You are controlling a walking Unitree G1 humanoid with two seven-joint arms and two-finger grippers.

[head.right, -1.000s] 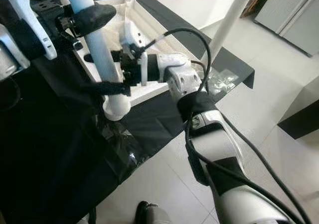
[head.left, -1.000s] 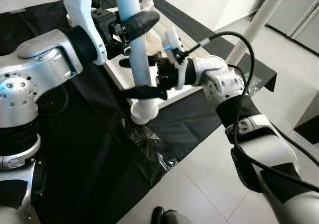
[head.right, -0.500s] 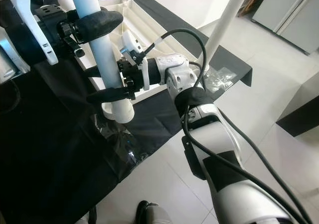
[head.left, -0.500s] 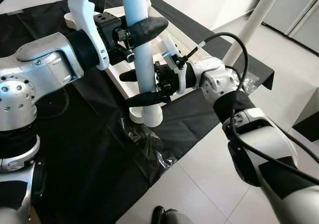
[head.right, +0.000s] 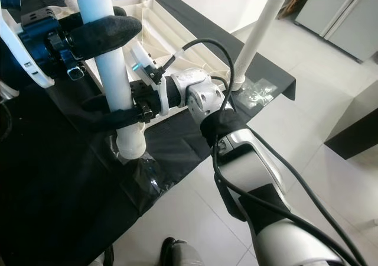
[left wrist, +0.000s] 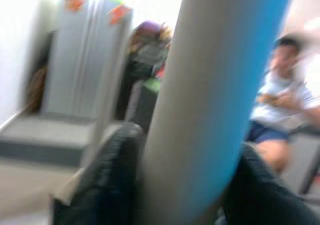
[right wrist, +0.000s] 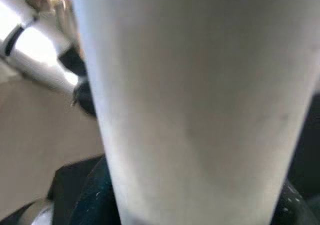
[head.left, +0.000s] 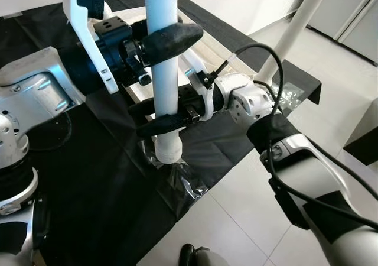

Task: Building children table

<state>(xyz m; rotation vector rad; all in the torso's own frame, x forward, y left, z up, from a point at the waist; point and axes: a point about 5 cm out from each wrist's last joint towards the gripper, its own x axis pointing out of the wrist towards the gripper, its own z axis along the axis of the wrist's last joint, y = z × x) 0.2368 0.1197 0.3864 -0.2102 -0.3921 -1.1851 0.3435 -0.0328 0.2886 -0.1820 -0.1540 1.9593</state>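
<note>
- The white table leg (head.left: 162, 59) stands nearly upright in the middle of the head views, and its lower end (head.left: 168, 151) is over the black sheet (head.left: 106, 183) that covers the table.
- The left gripper (head.left: 155, 40) holds the leg at the upper part; its jaws are closed around the tube, one black finger (head.left: 171, 37) crossing in front of it.
- The right gripper (head.left: 155, 117) holds the same leg lower down, just above the thicker end; its jaws are also closed on the tube, one finger in front and one behind.
- The white tabletop (head.right: 171, 32) lies upside down on the black sheet behind the grippers (its ribbed underside faces up).
- A second white leg (head.right: 260, 32) already stands in the far corner of the tabletop and leans a little to the right.
- In the left wrist view the leg (left wrist: 215, 105) is very near between the two black fingers (left wrist: 107, 180), and a blurred sitting person (left wrist: 280, 105) is in the background.
- In the right wrist view the leg (right wrist: 200, 105) is close to the camera.
- The light tiled floor (head.left: 254, 213) is to the right of the sheet.
</note>
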